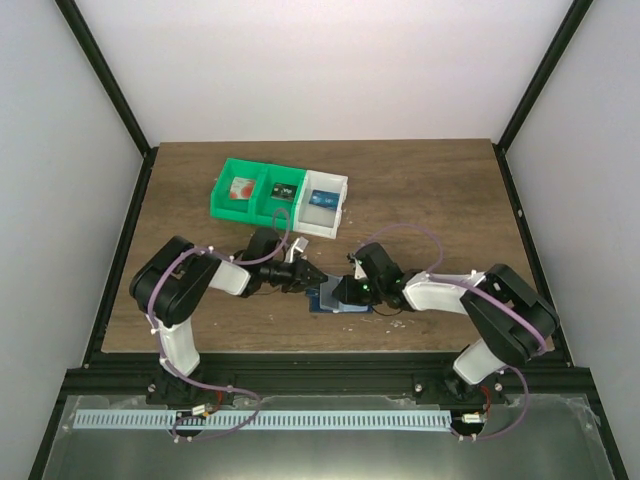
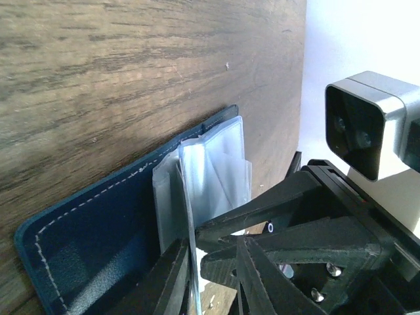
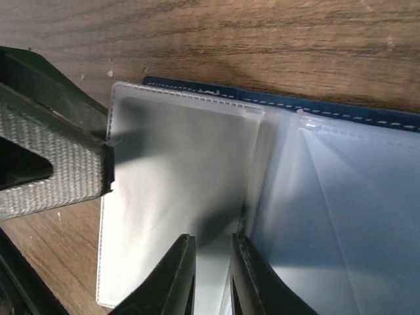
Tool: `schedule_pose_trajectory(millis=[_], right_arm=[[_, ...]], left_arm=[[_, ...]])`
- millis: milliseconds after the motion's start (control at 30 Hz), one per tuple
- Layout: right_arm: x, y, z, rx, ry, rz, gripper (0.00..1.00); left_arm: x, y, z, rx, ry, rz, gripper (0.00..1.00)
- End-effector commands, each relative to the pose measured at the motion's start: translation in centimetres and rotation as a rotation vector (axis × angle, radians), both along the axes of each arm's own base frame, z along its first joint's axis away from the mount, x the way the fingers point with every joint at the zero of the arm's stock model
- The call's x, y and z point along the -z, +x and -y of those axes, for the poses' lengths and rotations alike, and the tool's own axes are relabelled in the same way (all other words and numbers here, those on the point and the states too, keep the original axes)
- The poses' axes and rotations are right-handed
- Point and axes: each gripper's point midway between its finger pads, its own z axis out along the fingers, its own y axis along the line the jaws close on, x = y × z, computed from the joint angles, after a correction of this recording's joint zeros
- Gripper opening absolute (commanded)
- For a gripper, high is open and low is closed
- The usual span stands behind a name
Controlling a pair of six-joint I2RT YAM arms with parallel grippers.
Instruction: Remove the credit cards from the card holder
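Now my right end effector [image 3: 211, 241] is slightly open over the card holder [image 3: 184, 164] just ahead; the left end effector [image 1: 312, 280], I cannot tell.

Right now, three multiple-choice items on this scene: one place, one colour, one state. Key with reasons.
1. The card holder lies: A far left corner; B between the left hand and right hand; C far right corner.
2. Its cover is: A navy; B red; C yellow.
3. It is: A shut; B open, clear pockets showing; C rolled up.
Key: B, both hands flank it in the top view; A, stitched navy cover in the wrist views; B, pockets fan out from the cover.
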Motion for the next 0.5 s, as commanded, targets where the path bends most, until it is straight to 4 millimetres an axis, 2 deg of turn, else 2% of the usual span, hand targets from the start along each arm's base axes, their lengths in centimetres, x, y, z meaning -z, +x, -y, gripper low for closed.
schedule_pose_trajectory(millis=[0, 233, 467], right_arm=[[-1.4, -0.3, -0.2, -0.023, 0.028, 0.044, 0.18], [-3.2, -0.2, 0.5, -0.008, 0.033, 0.100, 0.24], [-5.1, -0.6, 2.2, 0.036, 0.025, 0.163, 0.24]], left_arm=[[-1.7, 0.2, 1.0, 0.025, -0.043, 0.042, 0.22], [-1.8, -0.4, 1.7, 0.042, -0.051, 0.023, 0.23], [-2.5, -1.2, 3.1, 0.071, -0.061, 0.028, 0.27]])
